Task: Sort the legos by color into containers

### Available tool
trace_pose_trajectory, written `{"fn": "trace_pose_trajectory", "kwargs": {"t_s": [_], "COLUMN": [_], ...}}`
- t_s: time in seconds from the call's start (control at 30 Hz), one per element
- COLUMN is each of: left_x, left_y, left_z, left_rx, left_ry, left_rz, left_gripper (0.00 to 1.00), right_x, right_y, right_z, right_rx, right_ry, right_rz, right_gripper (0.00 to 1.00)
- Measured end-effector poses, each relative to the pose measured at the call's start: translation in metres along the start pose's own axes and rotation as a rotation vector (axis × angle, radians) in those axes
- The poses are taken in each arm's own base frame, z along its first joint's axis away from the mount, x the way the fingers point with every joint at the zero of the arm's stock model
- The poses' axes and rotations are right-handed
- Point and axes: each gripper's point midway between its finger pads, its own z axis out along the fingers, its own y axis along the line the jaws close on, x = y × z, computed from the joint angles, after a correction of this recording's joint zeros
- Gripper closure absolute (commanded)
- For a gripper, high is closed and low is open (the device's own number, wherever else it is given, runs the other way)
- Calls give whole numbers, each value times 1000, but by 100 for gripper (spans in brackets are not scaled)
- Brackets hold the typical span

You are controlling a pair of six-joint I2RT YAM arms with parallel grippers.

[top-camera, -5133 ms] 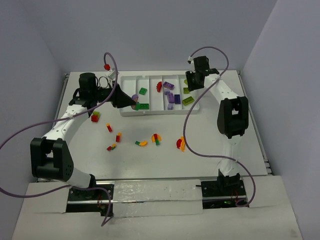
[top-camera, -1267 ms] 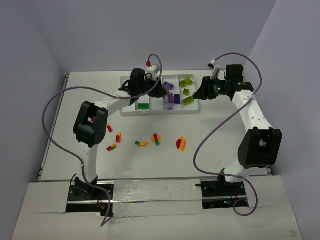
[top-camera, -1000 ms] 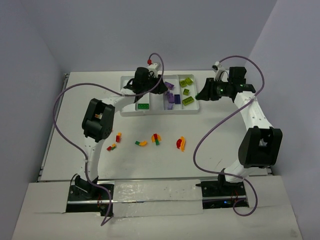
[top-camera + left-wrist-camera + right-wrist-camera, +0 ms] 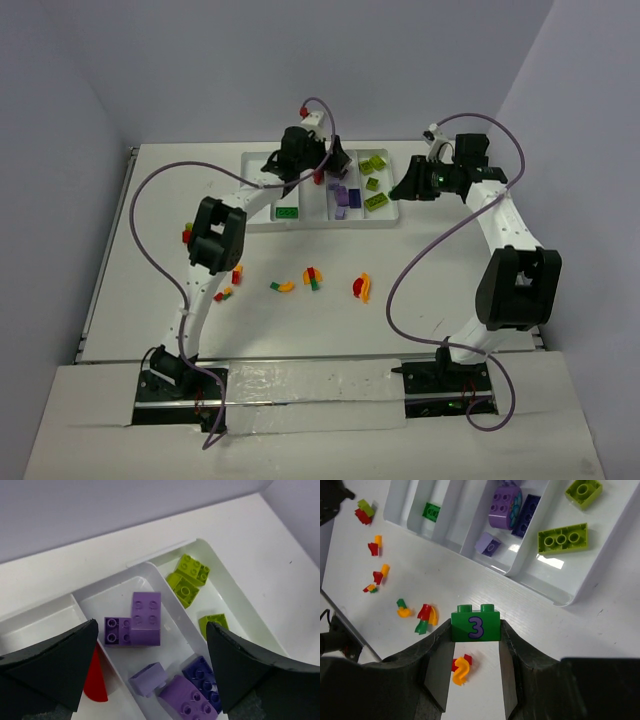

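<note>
The white tray (image 4: 258, 224) of containers sits at the table's far side. My left gripper (image 4: 150, 630) hangs open over the compartment of purple legos (image 4: 145, 617), with nothing between its jaws. A small light purple brick (image 4: 148, 678) lies below it, and a red curved piece (image 4: 96, 682) lies one compartment to the left. Lime green legos (image 4: 187, 577) fill the rightmost compartment. My right gripper (image 4: 475, 645) is shut on a dark green brick (image 4: 475, 626) marked with a purple 3, held above the tray's right edge (image 4: 555, 594).
Loose orange, red and green legos lie mid-table (image 4: 312, 277), (image 4: 361, 287), (image 4: 281, 286), with more at the left (image 4: 237, 272), (image 4: 222, 294), (image 4: 187, 235). A dark green brick (image 4: 287, 212) lies in a left compartment. Purple cables loop over both sides of the table.
My left gripper has moved far right and down over the tray and its jaws have opened wide. The right gripper has moved and risen, now shut on the green brick.
</note>
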Motion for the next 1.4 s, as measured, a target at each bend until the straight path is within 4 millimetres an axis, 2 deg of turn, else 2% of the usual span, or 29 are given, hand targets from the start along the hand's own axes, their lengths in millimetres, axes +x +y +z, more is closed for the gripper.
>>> {"fn": "trace_pose_trajectory", "kwargs": {"t_s": [0.1, 0.17, 0.23, 0.3, 0.37, 0.43, 0.5, 0.57, 0.63, 0.7, 0.77, 0.83, 0.9, 0.97, 1.1, 1.17, 1.23, 1.3, 1.4], "left_x": [-32, -69, -117, -170, -211, -237, -251, -236, -199, -150, -98, -51, -23, -12, -21, -26, -28, -26, -22], "left_y": [4, 10, 18, 29, 45, 65, 86, 108, 133, 155, 169, 172, 168, 162, 153, 151, 148, 145, 141], "left_z": [-18, -42, -78, -128, -188, -251, -304, -340, -362, -373, -378, -383, -387, -391, -397, -400, -402, -404, -405], "left_rx": [7, 9, 3, -15, -60, -123, -194, -250, -299, -335, -355, -357, -350, -339, -328, -325, -317, -307, -293], "left_ry": [-21, -52, -96, -164, -230, -279, -325, -306, -236, -135, -20, 88, 157, 189, 175, 165, 160, 164, 174], "left_rz": [-26, -45, -55, -50, -42, -38, -28, -39, -76, -127, -187, -240, -268, -269, -223, -200, -179, -166, -155], "left_gripper": [1, 1, 1, 1, 1, 1, 1, 1, 1, 1, 1, 1, 1, 1, 1, 1, 1, 1, 1], "right_x": [-9, -17, -24, -31, -36, -37, -30, -21, -13, -6, -7, -13, -18, -21, -13, -8, -2, 3, 6], "right_y": [2, 8, 23, 44, 63, 77, 88, 94, 99, 105, 118, 130, 145, 155, 146, 136, 128, 122, 117], "right_z": [4, 13, 29, 52, 79, 109, 136, 160, 182, 201, 221, 237, 252, 263, 275, 280, 285, 288, 292], "right_rx": [17, 36, 41, 43, 45, 56, 60, 77, 100, 128, 144, 151, 151, 147, 176, 199, 211, 218, 223], "right_ry": [-10, -11, -2, 11, 25, 42, 68, 101, 120, 139, 136, 120, 99, 82, 96, 110, 126, 139, 148], "right_rz": [-20, -54, -106, -166, -210, -242, -260, -275, -297, -322, -357, -385, -411, -425, -415, -404, -397, -393, -387], "right_gripper": [100, 100, 100, 100, 100, 100, 100, 100, 100, 100, 100, 100, 99, 93, 83, 71, 64, 46, 36]}}
